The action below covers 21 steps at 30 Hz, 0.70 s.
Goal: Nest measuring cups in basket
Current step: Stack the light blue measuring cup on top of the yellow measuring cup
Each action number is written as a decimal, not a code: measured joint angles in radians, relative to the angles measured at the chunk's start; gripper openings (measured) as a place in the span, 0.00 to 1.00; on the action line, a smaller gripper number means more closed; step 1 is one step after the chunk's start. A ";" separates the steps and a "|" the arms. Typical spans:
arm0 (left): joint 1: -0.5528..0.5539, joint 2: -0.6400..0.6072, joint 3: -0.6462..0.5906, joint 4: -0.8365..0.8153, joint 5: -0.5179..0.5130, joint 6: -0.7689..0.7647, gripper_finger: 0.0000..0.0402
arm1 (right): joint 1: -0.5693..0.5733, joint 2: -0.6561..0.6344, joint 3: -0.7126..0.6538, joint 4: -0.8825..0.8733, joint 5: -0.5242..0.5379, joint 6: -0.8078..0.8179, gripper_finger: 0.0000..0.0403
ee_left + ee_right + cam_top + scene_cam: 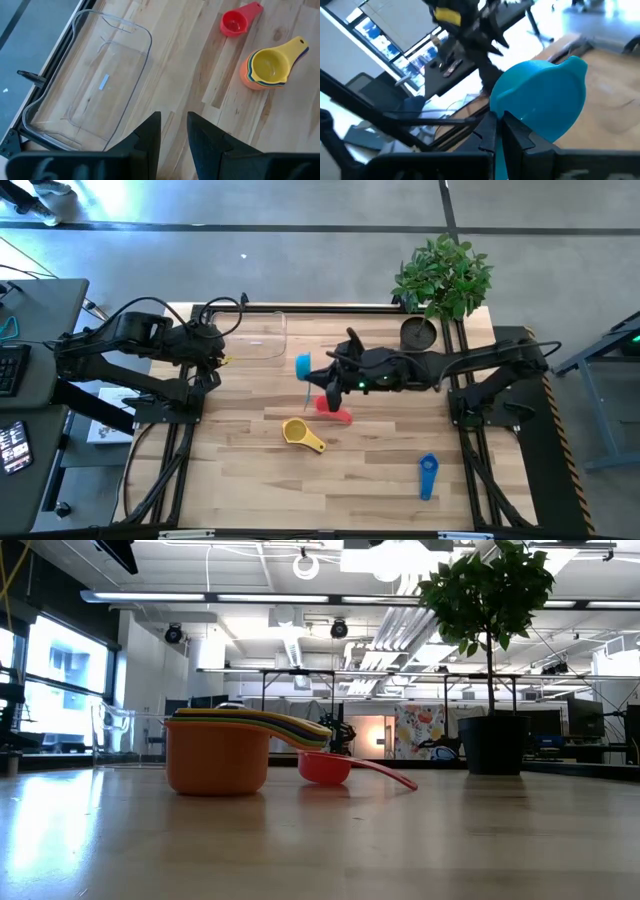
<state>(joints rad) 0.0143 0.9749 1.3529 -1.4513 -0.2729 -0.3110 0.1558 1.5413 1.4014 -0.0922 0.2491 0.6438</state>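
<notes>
clear basket [250,335] is sitting empty at far left. right gripper [318,375] is pinching the teal cup [303,366] mid-table; left gripper [212,360] is waiting, fingers narrowly parted. yellow-topped stack [297,432], red cup [335,409], blue cup [428,476] are remaining outside.

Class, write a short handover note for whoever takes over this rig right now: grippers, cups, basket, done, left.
Right gripper: shut on the teal plastic measuring cup, held above mid-table.
Left gripper: open, waiting beside the clear plastic basket, which holds no cups.
On the table: yellow-topped nested cup stack, small red cup, blue cup.
Done: some cups nested.
Left: nest the rest and put everything in the basket.
</notes>
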 joint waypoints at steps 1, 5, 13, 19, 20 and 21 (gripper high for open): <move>0.000 0.000 0.000 0.000 0.000 0.000 0.21 | -0.001 0.010 0.000 -0.001 -0.015 0.023 0.00; 0.000 0.000 0.000 0.000 0.000 0.000 0.21 | -0.006 0.060 0.000 -0.007 -0.098 0.090 0.00; 0.000 0.000 0.000 0.006 0.000 -0.001 0.21 | -0.012 0.149 0.000 -0.023 -0.233 0.140 0.00; 0.000 0.000 0.000 0.006 0.000 -0.014 0.21 | -0.018 0.189 0.017 -0.062 -0.313 0.111 0.00; 0.000 0.000 0.000 0.005 0.000 -0.023 0.21 | -0.019 0.201 0.038 -0.086 -0.318 0.096 0.00; 0.000 0.000 0.000 0.006 -0.001 -0.032 0.21 | -0.019 0.213 0.065 -0.118 -0.327 0.077 0.00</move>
<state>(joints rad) 0.0143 0.9752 1.3529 -1.4456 -0.2735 -0.3427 0.1364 1.7546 1.4660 -0.2101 -0.0775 0.7205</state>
